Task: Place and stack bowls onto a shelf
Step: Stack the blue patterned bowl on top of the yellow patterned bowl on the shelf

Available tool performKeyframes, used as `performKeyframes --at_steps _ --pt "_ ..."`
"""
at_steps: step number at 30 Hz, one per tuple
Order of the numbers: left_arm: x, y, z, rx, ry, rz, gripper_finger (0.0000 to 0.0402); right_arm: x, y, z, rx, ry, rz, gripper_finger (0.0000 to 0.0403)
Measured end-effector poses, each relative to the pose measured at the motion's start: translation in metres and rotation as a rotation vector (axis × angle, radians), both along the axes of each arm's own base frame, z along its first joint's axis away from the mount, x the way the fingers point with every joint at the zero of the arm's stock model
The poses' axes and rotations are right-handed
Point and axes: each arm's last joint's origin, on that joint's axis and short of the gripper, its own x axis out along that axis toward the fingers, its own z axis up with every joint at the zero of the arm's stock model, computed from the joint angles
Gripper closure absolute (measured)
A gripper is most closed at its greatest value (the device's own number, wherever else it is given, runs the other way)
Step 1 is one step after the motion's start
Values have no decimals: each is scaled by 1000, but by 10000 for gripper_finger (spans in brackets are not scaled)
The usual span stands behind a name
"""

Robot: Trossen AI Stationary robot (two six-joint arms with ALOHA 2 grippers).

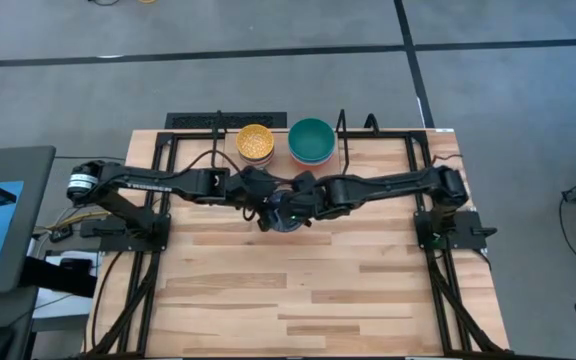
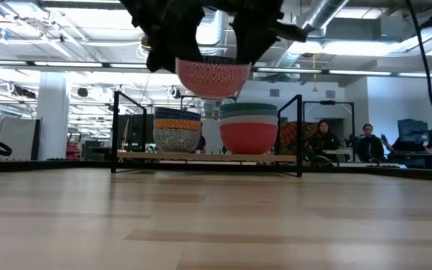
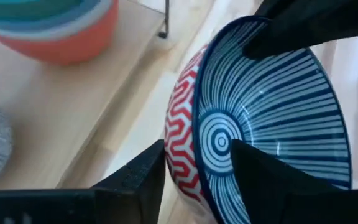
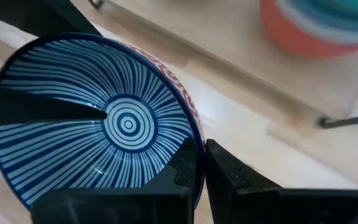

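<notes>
A small round bowl point(image 2: 213, 77), red-and-white zigzag outside and blue-and-white radial stripes inside, hangs in the air above the wooden tabletop point(image 1: 308, 290), just in front of the light-wood shelf point(image 2: 208, 157) on black wire legs. Both grippers are at its rim: the left gripper point(image 3: 197, 171) still closing, with one finger inside and one outside, the right gripper point(image 4: 201, 165) clamped on the opposite edge. The shelf carries two stacks: a yellow-patterned-topped stack point(image 1: 255, 142) and a teal-topped stack point(image 1: 312, 141) with a red-orange bowl at its bottom.

Red-zigzag, blue-striped bowl point(image 2: 213, 77) aloft before shelf point(image 2: 201, 157); 2 stacks there, perhaps 7 bowls.
</notes>
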Motion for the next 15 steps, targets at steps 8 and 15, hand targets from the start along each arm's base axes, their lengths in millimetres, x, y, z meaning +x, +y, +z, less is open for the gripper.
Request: performKeyframes --at_steps 8,15 --pt "2 -5 14 59 -15 -20 342 -3 6 24 -58 48 95 358" --pt "3 2 31 106 -19 -52 396 -10 3 39 -32 33 105 318"
